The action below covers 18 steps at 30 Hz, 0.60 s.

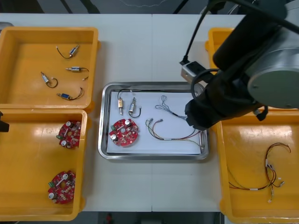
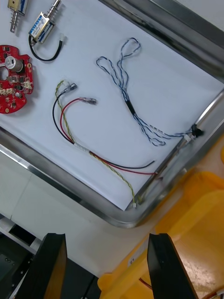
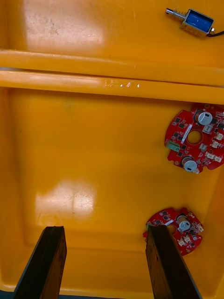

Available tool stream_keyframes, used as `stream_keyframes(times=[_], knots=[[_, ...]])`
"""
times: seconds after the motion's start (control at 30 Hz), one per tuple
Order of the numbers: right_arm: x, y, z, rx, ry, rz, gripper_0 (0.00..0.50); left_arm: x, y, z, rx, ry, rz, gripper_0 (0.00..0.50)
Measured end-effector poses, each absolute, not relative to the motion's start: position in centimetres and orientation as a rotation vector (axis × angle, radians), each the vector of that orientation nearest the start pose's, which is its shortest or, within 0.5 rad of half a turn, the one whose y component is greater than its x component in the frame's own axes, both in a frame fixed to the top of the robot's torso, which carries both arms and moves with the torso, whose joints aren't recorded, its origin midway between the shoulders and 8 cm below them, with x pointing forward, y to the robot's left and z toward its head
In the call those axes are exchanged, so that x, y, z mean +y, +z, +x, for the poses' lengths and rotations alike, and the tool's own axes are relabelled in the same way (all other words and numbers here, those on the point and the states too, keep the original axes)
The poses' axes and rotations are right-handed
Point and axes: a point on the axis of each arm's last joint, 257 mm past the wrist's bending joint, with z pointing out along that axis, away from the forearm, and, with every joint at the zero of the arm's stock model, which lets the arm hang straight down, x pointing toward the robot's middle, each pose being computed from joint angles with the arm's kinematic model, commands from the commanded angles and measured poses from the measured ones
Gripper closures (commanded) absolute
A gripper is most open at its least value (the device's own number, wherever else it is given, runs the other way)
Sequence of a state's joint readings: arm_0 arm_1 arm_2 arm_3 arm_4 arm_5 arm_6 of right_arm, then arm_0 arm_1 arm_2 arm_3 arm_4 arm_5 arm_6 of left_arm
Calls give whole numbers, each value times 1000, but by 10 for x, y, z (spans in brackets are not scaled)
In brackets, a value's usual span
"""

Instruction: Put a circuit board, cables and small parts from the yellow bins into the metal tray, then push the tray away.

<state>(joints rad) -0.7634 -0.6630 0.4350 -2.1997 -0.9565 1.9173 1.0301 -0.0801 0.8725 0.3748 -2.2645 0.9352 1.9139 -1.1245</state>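
Note:
The metal tray (image 1: 149, 157), white inside, holds a red circuit board (image 1: 124, 132), two small metal parts (image 1: 121, 103), a twisted blue and white cable (image 1: 168, 108) and a red and yellow cable (image 1: 168, 133). My right arm (image 1: 219, 102) hangs over the tray's right edge. The right gripper (image 2: 107, 264) is open and holds nothing, just off the tray's rim (image 2: 56, 175) near the red and yellow cable (image 2: 93, 156). The left gripper (image 3: 107, 261) is open over the near left yellow bin (image 3: 93, 140), beside two circuit boards (image 3: 196, 138).
The far left bin (image 1: 49, 35) holds several small metal parts. Two circuit boards (image 1: 69, 134) lie in the near left bin. The near right bin (image 1: 247, 210) holds cables (image 1: 268, 172). Bare table lies beyond and in front of the tray.

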Motion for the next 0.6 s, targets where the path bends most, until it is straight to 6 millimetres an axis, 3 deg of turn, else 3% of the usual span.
stream_keyframes(times=[0.17,0.37,0.6], knots=[[-80,-155,392,2497,-11,-1125,0,389,-151,349,2680,43,-135,0],[-49,-148,396,2453,19,-1221,0,389,-151,349,2680,44,-129,0],[-35,-155,393,2327,-24,-1482,0,389,-151,349,2680,44,-129,0]])
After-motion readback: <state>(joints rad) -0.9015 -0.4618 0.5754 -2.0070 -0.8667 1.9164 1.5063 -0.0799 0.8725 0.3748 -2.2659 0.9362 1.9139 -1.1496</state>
